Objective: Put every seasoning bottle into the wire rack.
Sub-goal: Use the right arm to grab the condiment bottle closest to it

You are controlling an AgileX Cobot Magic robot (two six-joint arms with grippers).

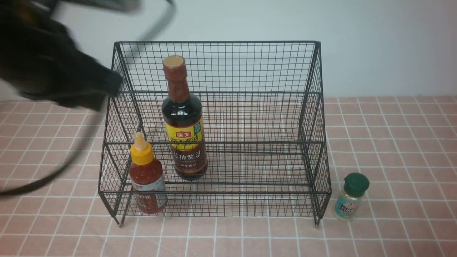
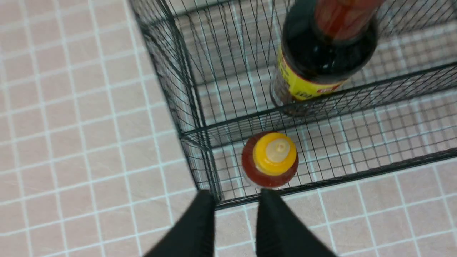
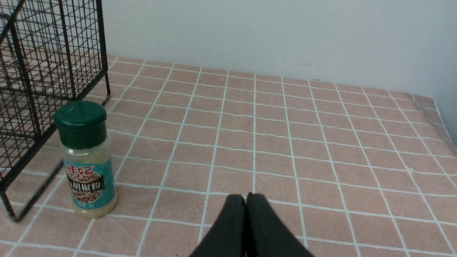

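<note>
Front view: two bottles stand inside the wire rack (image 1: 214,42), and one stands outside it.
Farthest left we see our left arm (image 1: 53,71), blurred, beside the rack's left wall. In the left wrist view, the left claw (image 2: 235,194) is slightly spread and empty, above the rack's front left corner. The red-sauce bottle (image 1: 147,182) stands upright at the left end of the lowest front tier. The soy-sauce bottle (image 1: 184,121) stands upright on the tier just behind it. Further right, the green-lidded shaker (image 1: 351,196) stands on the bench (image 1: 392,142) near the rack's front right leg. In the right wrist view, the right claw (image 3: 245,196) is pressed together and empty, apart from the shaker.
</note>
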